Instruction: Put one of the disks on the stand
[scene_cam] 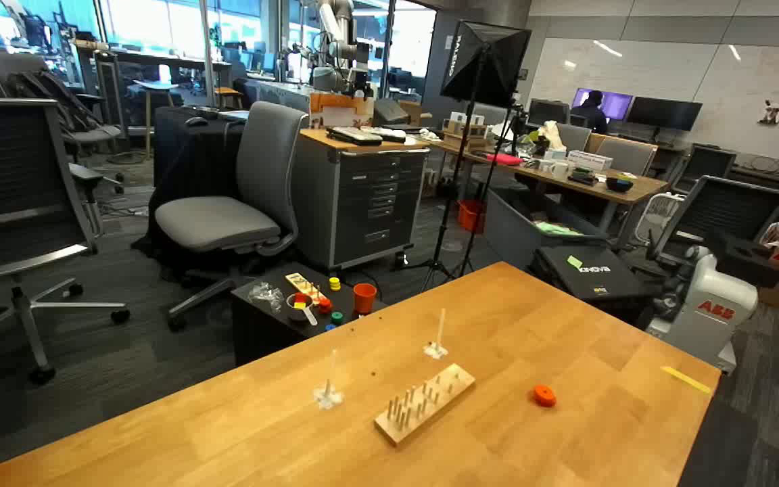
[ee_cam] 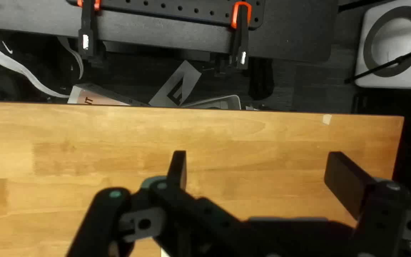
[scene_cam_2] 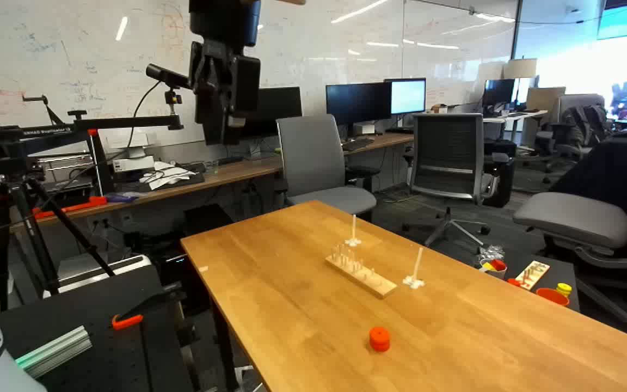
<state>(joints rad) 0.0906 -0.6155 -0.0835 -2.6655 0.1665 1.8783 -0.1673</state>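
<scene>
"Quick Q: what's on the desk (scene_cam: 247,433)?"
"Pale wooden stand (scene_cam: 428,406), w/ short pegs (scene_cam: 420,408) pointing up."
"And the disks (scene_cam: 544,396)?"
"Red-orange, stacked, right on the desk, well apart from the stand."
"Opp. side of it?"
"Thin rod (scene_cam: 441,327) & a second rod (scene_cam: 329,376), both upright. Yellow strip (scene_cam: 686,380) nr the desk's corner, w/ a whitish ABB unit (scene_cam: 711,292) past the edge."

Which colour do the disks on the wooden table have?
The disks are red-orange, seen best in an exterior view.
</scene>
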